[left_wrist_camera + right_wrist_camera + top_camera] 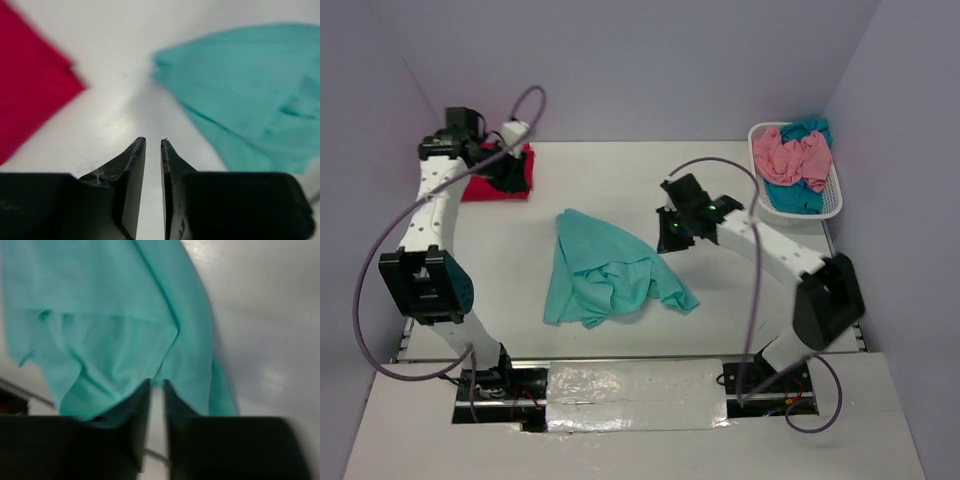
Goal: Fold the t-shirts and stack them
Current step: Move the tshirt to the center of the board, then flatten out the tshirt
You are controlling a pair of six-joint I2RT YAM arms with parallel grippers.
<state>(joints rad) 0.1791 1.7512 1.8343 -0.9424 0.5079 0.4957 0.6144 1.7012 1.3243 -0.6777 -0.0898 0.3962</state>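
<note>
Both wrist views are blurred. From the top, the crimson red shirt (480,186) at the far-left of the table (620,175) is partly hidden under the left gripper (153,142), and the darker teal-blue shirt (798,196) is mostly buried under the salmon pink shirt (790,155) in the white basket (833,203) far right. Left arm stretched out to the far-left corner; right arm bent in toward centre, right gripper (156,385) just beside the crumpled mint-teal shirt (605,265) mid-table. Both jaw pairs stand a narrow slit apart, nothing between them.
</note>
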